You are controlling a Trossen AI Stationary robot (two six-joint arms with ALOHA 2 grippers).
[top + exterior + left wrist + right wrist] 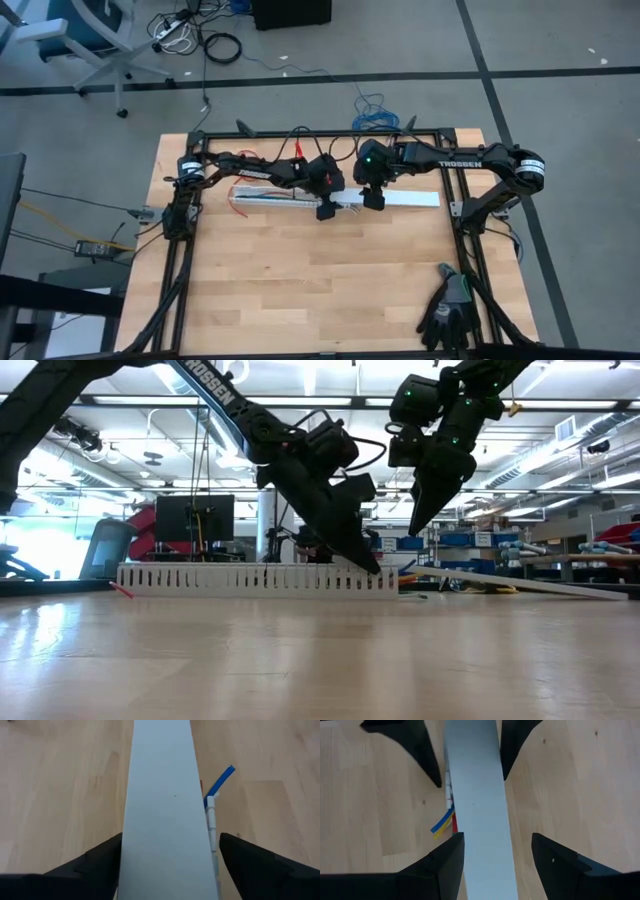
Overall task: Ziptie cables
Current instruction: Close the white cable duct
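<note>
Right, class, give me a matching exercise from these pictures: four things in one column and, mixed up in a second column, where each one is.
Column A
1. gloves
2. white strip
3. blue wire
4. slotted channel

Column B
a. between the open jaws of the left gripper and the right gripper
b. standing on the table beneath the left arm
c. at a table corner on the right arm's side
d. poking out beside the strip's edge

Pairs: 1-c, 2-a, 3-d, 4-b
</note>
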